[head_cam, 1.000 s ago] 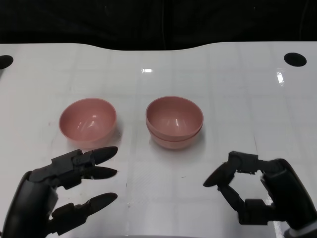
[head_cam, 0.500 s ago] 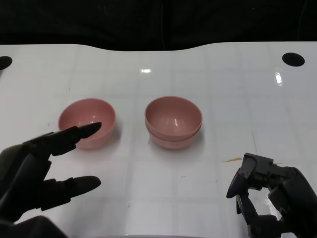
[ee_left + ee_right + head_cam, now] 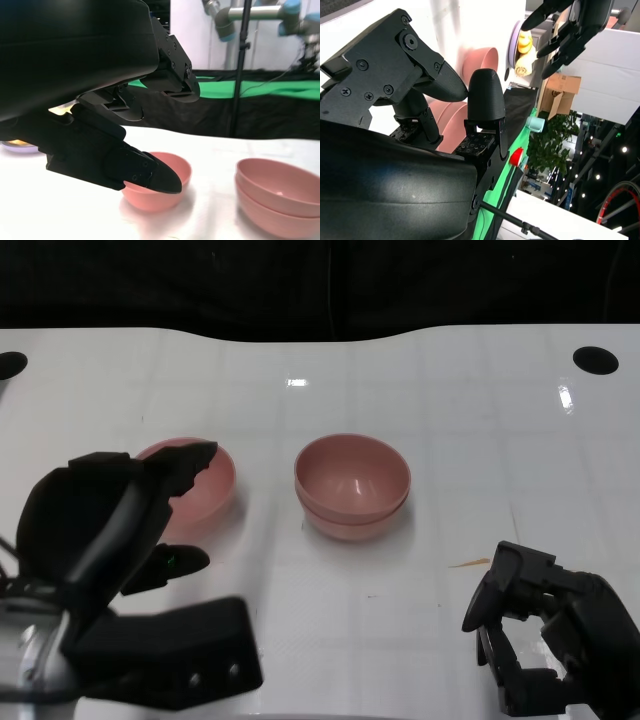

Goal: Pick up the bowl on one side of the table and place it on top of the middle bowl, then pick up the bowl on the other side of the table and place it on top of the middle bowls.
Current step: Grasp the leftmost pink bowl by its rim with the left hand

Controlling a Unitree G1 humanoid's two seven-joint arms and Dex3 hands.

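Two pink bowls nested together (image 3: pixel 352 486) stand in the middle of the white table (image 3: pixel 480 430); they show too in the left wrist view (image 3: pixel 277 195). A single pink bowl (image 3: pixel 205 480) (image 3: pixel 172 177) sits to their left. My left hand (image 3: pixel 120 515) is raised above the table just in front of that bowl, its fingers apart and reaching over the near rim, holding nothing. My right hand (image 3: pixel 545 635) hangs low at the near right, fingers curled in on nothing, well away from the bowls.
Black round holes mark the table's far corners (image 3: pixel 596 359) (image 3: pixel 10 365). A small orange speck (image 3: pixel 468 563) lies near my right hand. Black cloth runs behind the table's far edge. The right wrist view shows a plate with yellow items (image 3: pixel 522 42) far off.
My left hand has moved forward to the single left bowl, now covering its near rim. The right hand has drawn back toward the near edge with its fingers curled in.
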